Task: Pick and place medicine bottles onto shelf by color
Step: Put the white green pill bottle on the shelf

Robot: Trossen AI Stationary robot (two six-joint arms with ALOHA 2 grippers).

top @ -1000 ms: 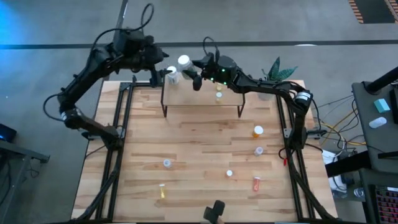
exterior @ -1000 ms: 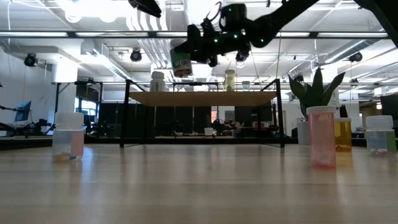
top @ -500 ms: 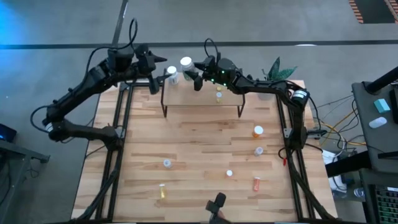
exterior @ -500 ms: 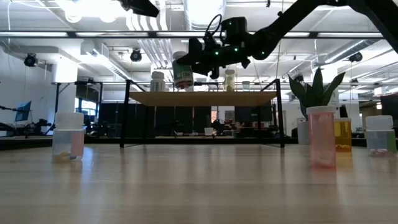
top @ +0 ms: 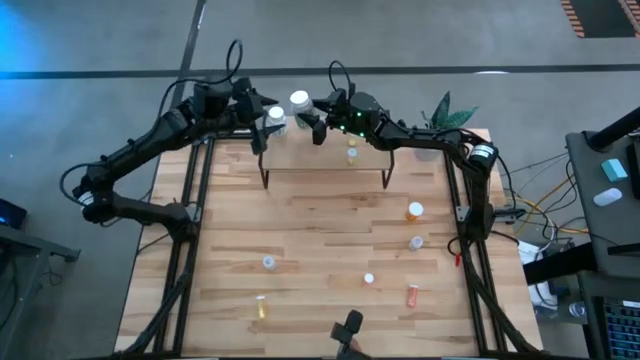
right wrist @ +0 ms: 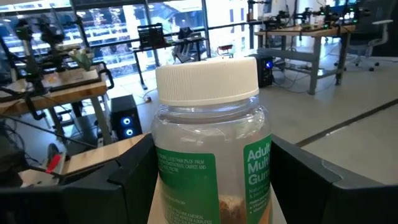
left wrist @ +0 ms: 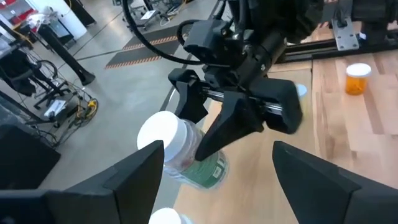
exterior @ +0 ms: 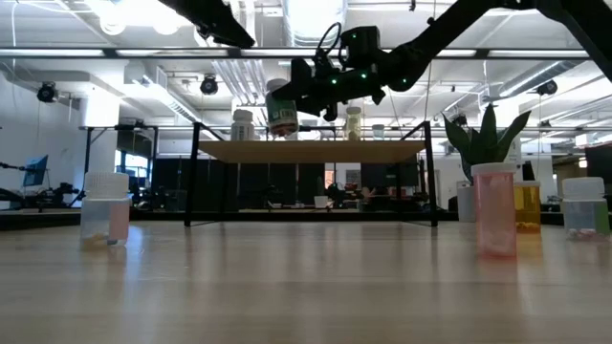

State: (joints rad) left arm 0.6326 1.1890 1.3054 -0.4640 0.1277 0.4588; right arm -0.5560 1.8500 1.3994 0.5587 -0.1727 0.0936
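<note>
Shelf (top: 325, 165) carries 3 bottles; right gripper (top: 308, 118) clamps green-label bottle (exterior: 280, 113) above its far left corner, left gripper (top: 262, 122) gapes empty beside, 6 bottles left on table (top: 320, 240).

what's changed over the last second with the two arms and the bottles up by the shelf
The right gripper lowered its clear, white-capped, green-labelled bottle toward the small wooden shelf and kept hold. The left gripper, open and empty, pulled back, then returned beside the smaller white bottle. Bottles on the table stayed put.
</note>
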